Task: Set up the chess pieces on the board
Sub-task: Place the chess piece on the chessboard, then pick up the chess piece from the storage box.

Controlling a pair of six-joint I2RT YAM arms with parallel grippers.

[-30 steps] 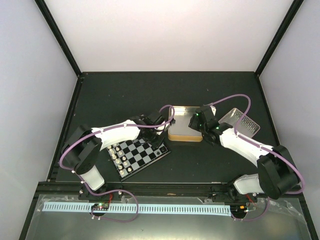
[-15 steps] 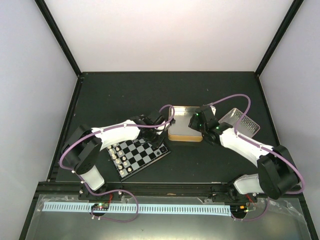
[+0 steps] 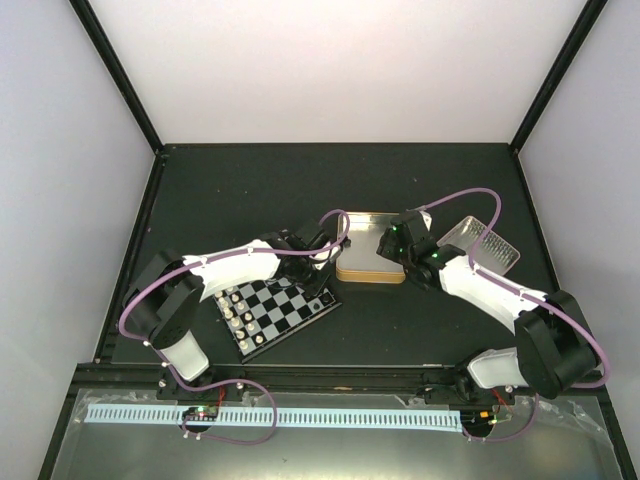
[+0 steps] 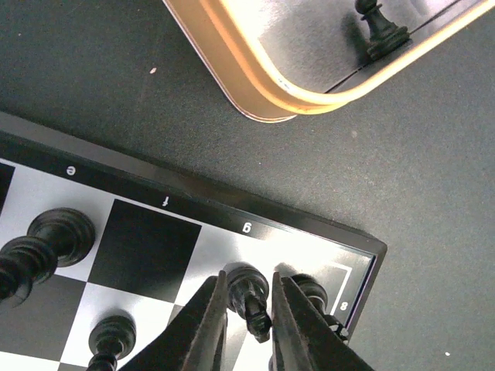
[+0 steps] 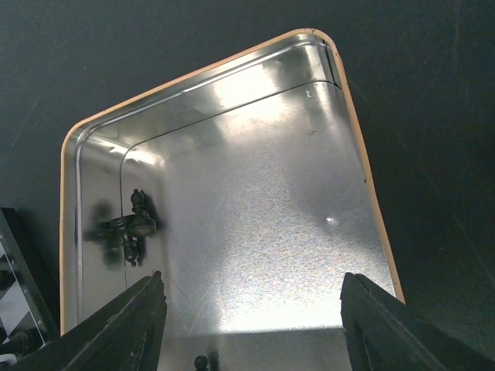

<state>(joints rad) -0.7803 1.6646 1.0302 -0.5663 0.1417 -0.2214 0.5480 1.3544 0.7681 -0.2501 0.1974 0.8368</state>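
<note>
**Left wrist view:** the board [image 4: 151,247] is cut off at 6 and 9 o'clock and the tin [image 4: 220,58] at 12 o'clock. A black piece [image 4: 249,297] is half hidden between the fingers [image 4: 203,325] of the left gripper [image 4: 247,280].

**Right wrist view:** a small piece [image 5: 201,362] is cut off at 6 o'clock.

**Top view:** the pale pieces [image 3: 237,316] are too small to identify.

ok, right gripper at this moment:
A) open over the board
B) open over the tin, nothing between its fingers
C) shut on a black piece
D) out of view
B: in the right wrist view the right gripper has its fingers spread wide above the metal floor of the tin, with nothing between them.
</note>
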